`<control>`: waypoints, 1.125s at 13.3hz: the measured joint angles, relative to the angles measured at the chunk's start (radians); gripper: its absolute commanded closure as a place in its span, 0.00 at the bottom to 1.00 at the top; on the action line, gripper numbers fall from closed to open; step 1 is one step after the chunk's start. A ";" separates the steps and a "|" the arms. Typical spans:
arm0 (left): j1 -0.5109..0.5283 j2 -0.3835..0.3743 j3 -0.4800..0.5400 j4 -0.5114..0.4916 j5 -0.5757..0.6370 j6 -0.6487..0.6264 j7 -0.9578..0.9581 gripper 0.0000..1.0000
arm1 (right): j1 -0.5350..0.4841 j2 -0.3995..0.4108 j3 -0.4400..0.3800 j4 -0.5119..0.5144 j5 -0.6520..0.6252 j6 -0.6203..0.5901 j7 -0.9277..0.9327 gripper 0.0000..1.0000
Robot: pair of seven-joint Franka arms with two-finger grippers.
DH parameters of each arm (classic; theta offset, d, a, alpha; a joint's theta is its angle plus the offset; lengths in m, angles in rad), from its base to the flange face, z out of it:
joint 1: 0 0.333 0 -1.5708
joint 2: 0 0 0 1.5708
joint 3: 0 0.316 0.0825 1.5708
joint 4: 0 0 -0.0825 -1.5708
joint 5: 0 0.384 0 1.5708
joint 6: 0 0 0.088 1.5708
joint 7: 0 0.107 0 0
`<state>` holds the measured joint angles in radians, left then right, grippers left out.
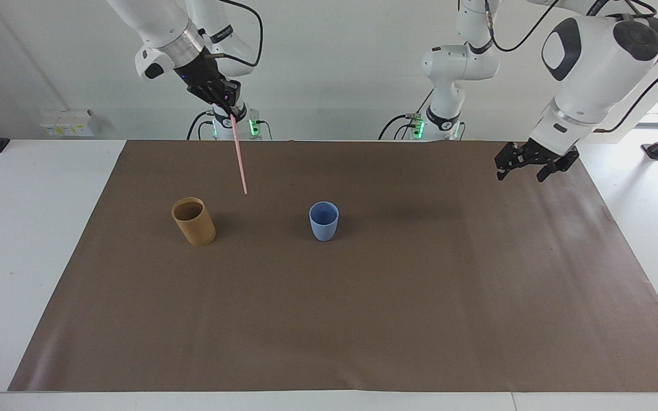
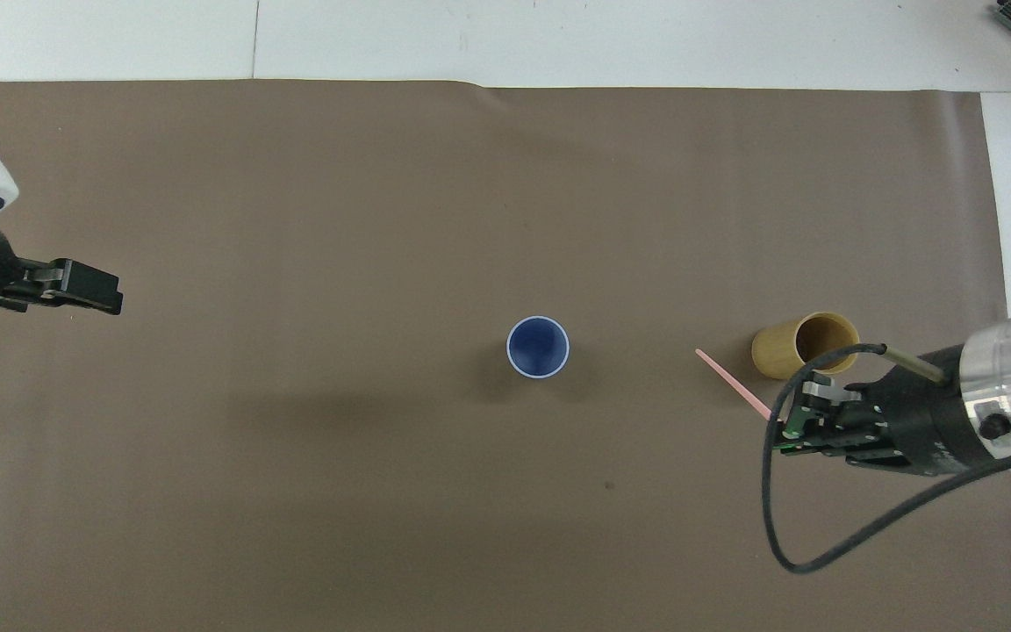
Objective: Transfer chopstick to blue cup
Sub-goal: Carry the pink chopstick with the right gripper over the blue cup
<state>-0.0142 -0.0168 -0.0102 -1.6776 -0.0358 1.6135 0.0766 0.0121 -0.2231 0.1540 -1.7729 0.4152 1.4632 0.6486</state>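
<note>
A thin pink chopstick (image 1: 239, 157) (image 2: 732, 384) hangs in the air, slightly tilted, with my right gripper (image 1: 224, 104) (image 2: 784, 423) shut on its top end. Its lower tip is clear of both cups, over the mat between the tan cup and the blue cup. The small light-blue cup (image 1: 324, 221) (image 2: 538, 347) stands upright and empty in the middle of the mat. My left gripper (image 1: 525, 166) (image 2: 102, 294) hovers open and empty over the mat's edge at the left arm's end of the table.
A taller tan-brown cup (image 1: 193, 220) (image 2: 805, 345) stands toward the right arm's end, empty. A brown mat (image 1: 363, 314) covers the white table.
</note>
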 measured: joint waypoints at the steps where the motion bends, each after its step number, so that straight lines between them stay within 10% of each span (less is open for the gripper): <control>1: 0.020 -0.014 0.001 0.016 0.000 -0.032 0.022 0.00 | 0.003 0.015 0.021 0.025 0.036 0.007 0.083 1.00; 15: 0.031 -0.045 -0.023 0.131 0.021 -0.187 0.035 0.00 | 0.090 0.202 0.031 0.074 0.211 0.197 0.504 1.00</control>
<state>0.0171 -0.0620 -0.0335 -1.5468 -0.0145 1.4262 0.1121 0.1022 -0.0210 0.1854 -1.6994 0.6263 1.6600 1.1526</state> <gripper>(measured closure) 0.000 0.916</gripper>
